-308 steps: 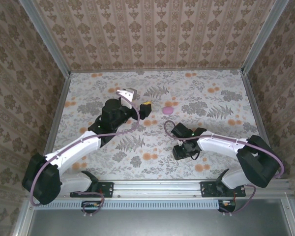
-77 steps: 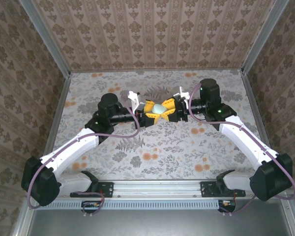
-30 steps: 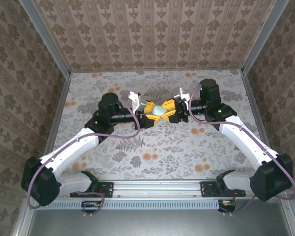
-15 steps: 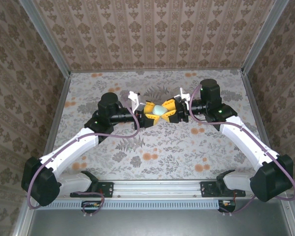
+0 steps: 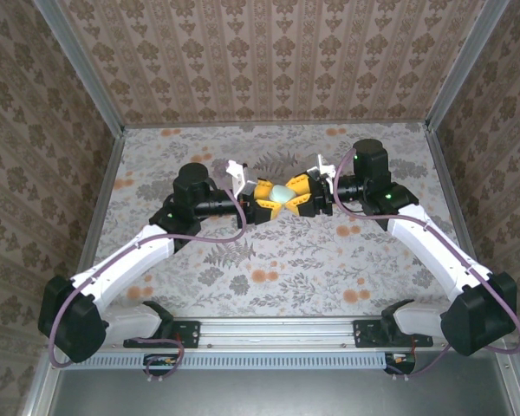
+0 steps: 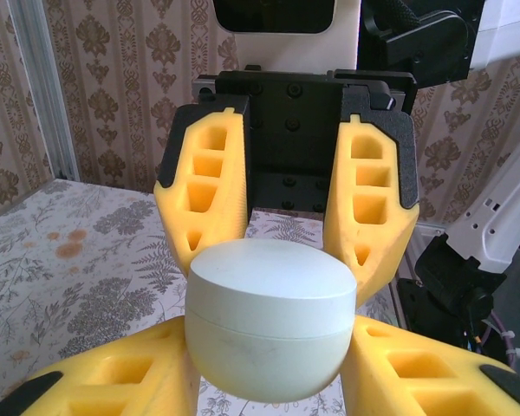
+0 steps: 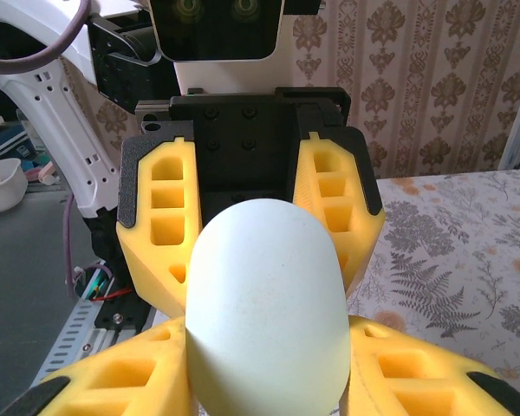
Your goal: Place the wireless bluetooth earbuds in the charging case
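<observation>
A pale mint, pebble-shaped charging case (image 5: 279,193) hangs above the back middle of the floral table, lid closed. My left gripper (image 5: 263,198) is shut on it from the left and my right gripper (image 5: 296,196) from the right. In the left wrist view the case (image 6: 270,319) sits between my own yellow fingers (image 6: 113,390), with the right arm's fingers (image 6: 206,204) behind it. In the right wrist view the case (image 7: 264,321) stands on end between my fingers (image 7: 416,373), with the left arm's fingers (image 7: 160,230) beyond. The earbuds are hidden.
The table (image 5: 269,260) is boxed in by patterned walls at the back and on both sides. A metal rail (image 5: 277,329) carries the arm bases along the near edge. A pale bowl (image 7: 0,186) lies off the table to the left.
Ten seconds ago the arms were apart, with only the right gripper low over the table. They have since met at the back middle with the case between them. Over the last second hardly anything moved.
</observation>
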`<action>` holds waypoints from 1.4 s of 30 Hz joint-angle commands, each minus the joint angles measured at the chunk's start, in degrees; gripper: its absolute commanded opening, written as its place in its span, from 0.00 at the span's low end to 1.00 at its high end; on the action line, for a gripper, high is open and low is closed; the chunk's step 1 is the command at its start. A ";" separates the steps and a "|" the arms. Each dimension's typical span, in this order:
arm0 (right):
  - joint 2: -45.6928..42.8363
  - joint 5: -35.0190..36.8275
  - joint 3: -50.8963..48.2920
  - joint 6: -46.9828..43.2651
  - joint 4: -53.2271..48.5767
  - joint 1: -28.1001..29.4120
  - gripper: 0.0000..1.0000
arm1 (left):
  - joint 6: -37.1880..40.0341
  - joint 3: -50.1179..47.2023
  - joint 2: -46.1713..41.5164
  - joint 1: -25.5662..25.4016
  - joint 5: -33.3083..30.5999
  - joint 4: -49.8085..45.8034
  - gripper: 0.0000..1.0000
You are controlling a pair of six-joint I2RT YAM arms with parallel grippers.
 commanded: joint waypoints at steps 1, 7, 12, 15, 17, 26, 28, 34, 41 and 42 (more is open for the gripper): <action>-0.87 0.35 0.05 -0.53 1.21 0.18 0.39 | -0.52 2.17 0.86 -0.84 1.92 1.63 0.45; -0.82 0.33 -0.09 -0.70 1.12 0.25 0.39 | -0.33 2.66 1.47 -0.91 2.03 1.40 0.46; -0.76 0.64 -0.05 -0.99 0.65 0.18 0.39 | -0.27 2.59 1.31 -0.88 1.74 1.22 0.46; -0.76 0.88 -0.13 -1.25 0.47 0.30 0.40 | -0.24 2.68 1.30 -1.03 1.84 1.25 0.46; -0.76 1.37 0.00 -1.61 -0.03 0.26 0.40 | -0.29 2.70 1.31 -1.04 1.83 1.11 0.46; -1.06 2.88 0.04 -2.95 -1.84 0.82 0.43 | 0.54 2.55 1.14 -1.05 1.05 0.32 0.35; -1.40 3.31 0.11 -2.41 -1.84 0.69 0.48 | 0.68 2.32 0.91 -1.07 0.29 0.49 0.33; -3.92 5.84 -0.57 5.57 1.97 -0.43 0.67 | 0.34 -0.27 -0.40 -1.13 -4.53 3.52 0.31; -7.32 11.60 -1.09 24.18 5.43 -1.44 0.73 | -4.25 -5.37 -1.34 -1.10 -13.97 15.13 0.29; -7.26 13.44 -0.60 28.04 4.93 -1.51 0.73 | -5.07 -6.06 -1.17 -1.10 -14.95 17.19 0.29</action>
